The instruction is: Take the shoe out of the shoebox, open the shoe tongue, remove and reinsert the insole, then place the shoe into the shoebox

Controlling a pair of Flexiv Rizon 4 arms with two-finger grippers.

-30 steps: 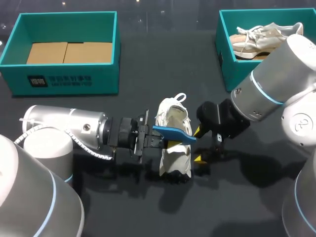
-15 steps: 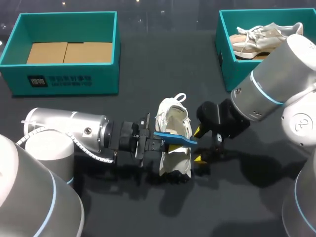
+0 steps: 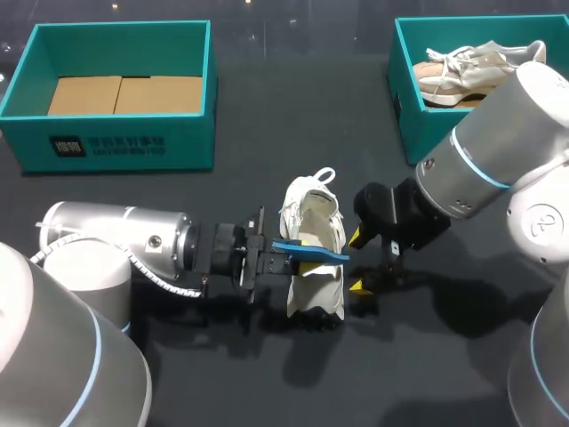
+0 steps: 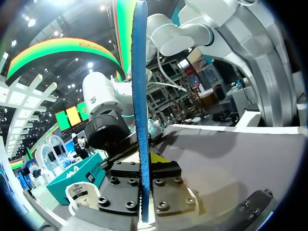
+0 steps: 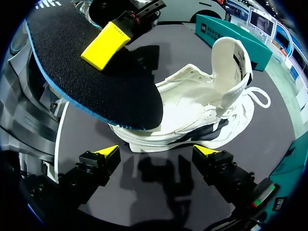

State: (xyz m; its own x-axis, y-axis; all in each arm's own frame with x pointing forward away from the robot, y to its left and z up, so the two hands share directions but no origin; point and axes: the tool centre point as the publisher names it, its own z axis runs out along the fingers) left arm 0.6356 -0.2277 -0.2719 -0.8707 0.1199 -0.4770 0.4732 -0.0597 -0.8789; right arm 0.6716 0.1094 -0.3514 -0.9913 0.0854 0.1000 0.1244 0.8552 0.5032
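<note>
A white shoe (image 3: 313, 213) lies on the dark table at the middle, its loop end toward the far side. My left gripper (image 3: 274, 258) is shut on one end of a blue-edged insole (image 3: 313, 252), which hangs on edge across the shoe's middle. The left wrist view shows the insole (image 4: 140, 96) edge-on, clamped between the fingers. On the shoe's right side my right gripper (image 3: 357, 261) stands open, with nothing between its yellow tips. From the right wrist, the insole (image 5: 91, 72) hovers over the shoe (image 5: 207, 110), ahead of that gripper (image 5: 158, 153).
A teal box (image 3: 116, 147) with cardboard inside stands at the back left. Another teal shoebox (image 3: 404, 111) at the back right holds a beige shoe (image 3: 462, 71). My right arm's large joint overlaps that box's near corner.
My left gripper has drifted slightly nearer and lower with the insole, which now stands more upright over the shoe. The right arm and the shoe have not moved.
</note>
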